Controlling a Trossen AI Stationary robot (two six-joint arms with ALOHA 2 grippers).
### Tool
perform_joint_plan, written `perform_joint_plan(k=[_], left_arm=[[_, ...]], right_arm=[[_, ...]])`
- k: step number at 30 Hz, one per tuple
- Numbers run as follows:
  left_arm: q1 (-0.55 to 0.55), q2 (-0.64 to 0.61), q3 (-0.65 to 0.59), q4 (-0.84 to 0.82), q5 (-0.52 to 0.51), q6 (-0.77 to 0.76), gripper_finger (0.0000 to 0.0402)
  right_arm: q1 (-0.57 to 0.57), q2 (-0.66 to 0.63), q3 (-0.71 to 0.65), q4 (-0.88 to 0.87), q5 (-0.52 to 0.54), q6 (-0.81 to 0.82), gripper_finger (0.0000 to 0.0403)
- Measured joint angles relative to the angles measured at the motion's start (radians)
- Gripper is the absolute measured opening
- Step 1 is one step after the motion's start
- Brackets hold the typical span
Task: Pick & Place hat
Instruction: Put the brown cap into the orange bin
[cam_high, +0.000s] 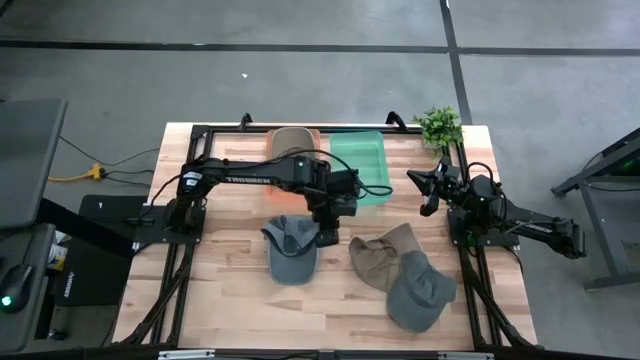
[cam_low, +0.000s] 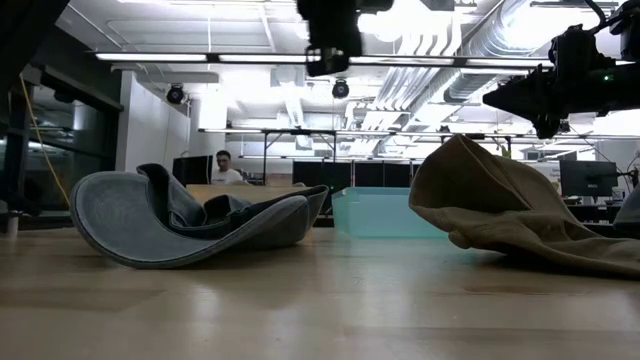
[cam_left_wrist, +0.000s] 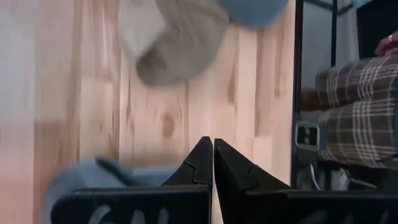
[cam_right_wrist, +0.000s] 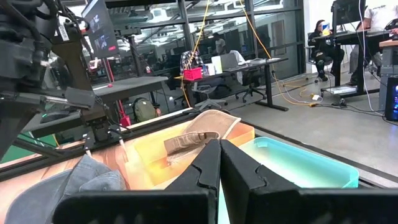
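Soft, floppy grey-blue cloth cap (cam_high: 290, 247) lying upturned on wooden counter (cam_high: 230, 290), right under left hand (cam_high: 327, 236): fingers shut, empty. Probably light; pinch stiffer brim. Right hand (cam_high: 428, 190) closed, waiting near teal tray.

wooden table (cam_high: 230, 290) | grey cap (cam_high: 290, 245) | tan hat (cam_high: 382, 258) | grey-blue cap (cam_high: 420, 295) | orange tray (cam_high: 272, 140) | teal tray (cam_high: 358, 152) | plant (cam_high: 438, 125)

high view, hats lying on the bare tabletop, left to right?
blue-grey cap → tan hat → grey cap. The left gripper sits over the blue-grey cap's right edge.
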Motion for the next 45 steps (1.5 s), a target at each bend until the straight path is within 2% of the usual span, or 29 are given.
perform_joint_plan(k=[7,9,13,16,20,24,27,29,36,45], left_arm=[[0.001,0.028,0.001,0.206,-0.040,0.000,0.0001],[0.001,0.038,-0.005,0.213,-0.067,0.000,0.0001],[0.001,0.062,0.005,0.282,-0.056,0.023,0.0022],[0.001,0.088,-0.008,0.242,-0.049,0.042,0.0065],[0.001,0.105,0.007,0.290,-0.030,0.088,0.0146],[0.001,0.128,-0.005,0.256,-0.046,0.122,0.0226],[0.001,0.158,0.003,0.301,-0.092,0.165,0.0268],[0.001,0.166,-0.006,0.256,-0.117,0.172,0.0284],[0.001,0.185,-0.003,0.282,-0.171,0.238,0.0296],[0.001,0.180,-0.001,0.296,-0.179,0.316,0.0296]], right_arm=[[0.000,0.000,0.000,0.000,0.000,0.000,0.0005],[0.000,0.000,0.000,0.000,0.000,0.000,0.0005],[0.000,0.000,0.000,-0.001,0.000,0.000,0.0005],[0.000,0.002,0.000,-0.002,0.000,0.000,0.0004],[0.000,0.008,0.000,-0.001,0.002,0.000,0.0005],[0.000,0.010,0.000,-0.001,0.003,0.000,0.0005],[0.000,0.010,0.000,0.000,0.002,0.000,0.0005],[0.000,0.013,0.000,-0.002,0.002,0.000,0.0005],[0.000,0.022,0.000,0.000,0.001,0.000,0.0005],[0.000,0.026,0.000,-0.001,0.001,0.000,0.0005]])
